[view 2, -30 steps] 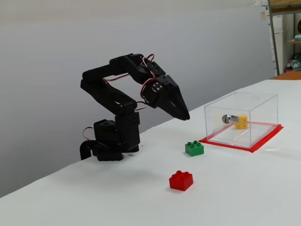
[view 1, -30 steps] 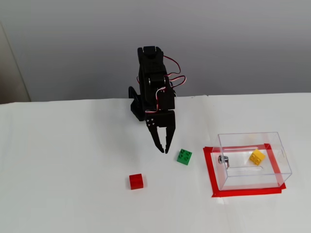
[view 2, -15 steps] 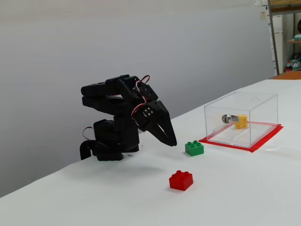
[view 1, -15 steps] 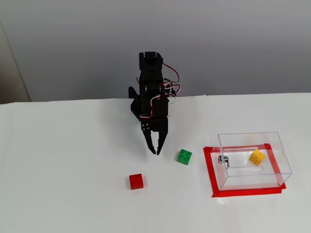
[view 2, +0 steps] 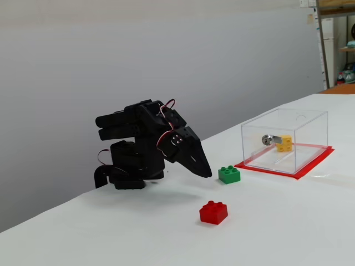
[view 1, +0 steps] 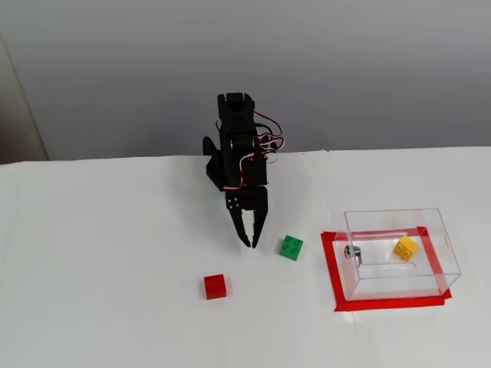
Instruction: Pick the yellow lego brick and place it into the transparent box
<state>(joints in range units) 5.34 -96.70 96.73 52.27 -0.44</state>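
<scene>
The yellow lego brick (view 1: 406, 248) lies inside the transparent box (view 1: 441, 253), on its floor toward the right; in the other fixed view the brick (view 2: 285, 143) shows through the box's clear wall (view 2: 310, 138) beside a small metal fitting. My gripper (view 1: 248, 241) is black, folded back near the arm's base, pointing down at the table with its jaws together and nothing in them. It shows too in the other fixed view (view 2: 208, 174). It is well left of the box.
A green brick (view 1: 291, 248) lies just right of the gripper tip and a red brick (view 1: 215, 286) lies in front of it; both show in the other fixed view, green (view 2: 229, 174) and red (view 2: 214, 212). The box stands on a red tape frame (view 1: 334, 276).
</scene>
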